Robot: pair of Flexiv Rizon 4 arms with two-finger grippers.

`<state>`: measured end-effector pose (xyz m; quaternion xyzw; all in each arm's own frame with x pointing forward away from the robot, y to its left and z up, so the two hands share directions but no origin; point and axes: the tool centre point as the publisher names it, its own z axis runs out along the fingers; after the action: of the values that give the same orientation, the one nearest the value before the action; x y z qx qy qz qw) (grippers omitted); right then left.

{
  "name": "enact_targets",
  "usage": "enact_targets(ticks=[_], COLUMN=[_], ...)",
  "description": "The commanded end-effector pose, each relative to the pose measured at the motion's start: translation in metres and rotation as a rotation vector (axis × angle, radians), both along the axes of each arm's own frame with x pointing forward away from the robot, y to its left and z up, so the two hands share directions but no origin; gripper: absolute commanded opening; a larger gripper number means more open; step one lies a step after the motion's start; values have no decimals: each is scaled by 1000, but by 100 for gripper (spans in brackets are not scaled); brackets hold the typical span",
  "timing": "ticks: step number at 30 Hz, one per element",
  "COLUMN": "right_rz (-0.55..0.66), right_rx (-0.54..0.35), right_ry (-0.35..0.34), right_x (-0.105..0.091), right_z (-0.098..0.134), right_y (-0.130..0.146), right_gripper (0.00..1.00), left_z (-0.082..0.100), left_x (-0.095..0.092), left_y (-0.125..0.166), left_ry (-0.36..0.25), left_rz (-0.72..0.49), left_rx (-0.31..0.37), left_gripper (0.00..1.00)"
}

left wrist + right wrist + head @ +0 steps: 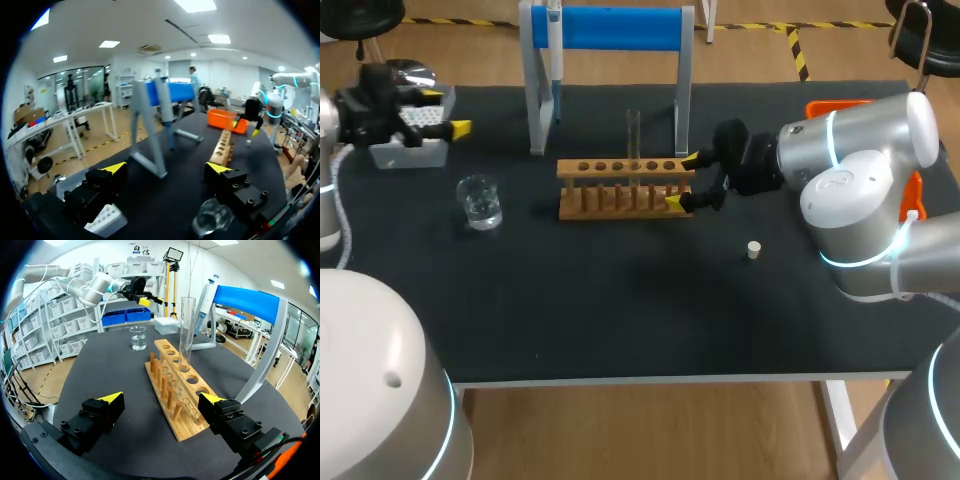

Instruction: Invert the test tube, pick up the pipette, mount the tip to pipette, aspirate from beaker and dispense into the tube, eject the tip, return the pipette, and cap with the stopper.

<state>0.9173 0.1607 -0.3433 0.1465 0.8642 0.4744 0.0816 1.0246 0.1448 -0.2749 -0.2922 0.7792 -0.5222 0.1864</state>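
1. test tube point(633, 138) stands upright in the wooden rack point(610, 200), mid tabletop, toward the far edge.
2. your right gripper point(681, 180) is spread wide at the rack's right end, holding nothing.
3. your left gripper point(167, 168) gapes empty above the tip box point(405, 150), far left corner.
4. pipette point(555, 50) hangs on the stand point(610, 28) at the far edge; beaker point(480, 202) sits left of the rack, stopper point(753, 250) right of it.

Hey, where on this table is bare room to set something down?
Bare: the front of the table, from the rack to the near edge, apart from the stopper at right; also the gap between beaker and rack. Crowded: the rack's right end, where the right pincer sits open.
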Motion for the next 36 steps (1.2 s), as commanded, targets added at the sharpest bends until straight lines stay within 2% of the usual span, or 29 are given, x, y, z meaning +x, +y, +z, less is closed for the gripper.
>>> enact_targets(ticks=[1,8,36], right_rz=[0,0,0], right_rx=[-2,-2,-2], right_ry=[1,1,1], right_x=[0,0,0], right_z=[0,0,0], right_y=[0,0,0], right_gripper=[100,100,100], left_z=[-5,-13,-13], left_x=[0,6,6], left_y=[27,62,62], left_ry=[39,74,74], left_rz=[217,416,416], left_rx=[44,96,96], left_gripper=[100,100,100])
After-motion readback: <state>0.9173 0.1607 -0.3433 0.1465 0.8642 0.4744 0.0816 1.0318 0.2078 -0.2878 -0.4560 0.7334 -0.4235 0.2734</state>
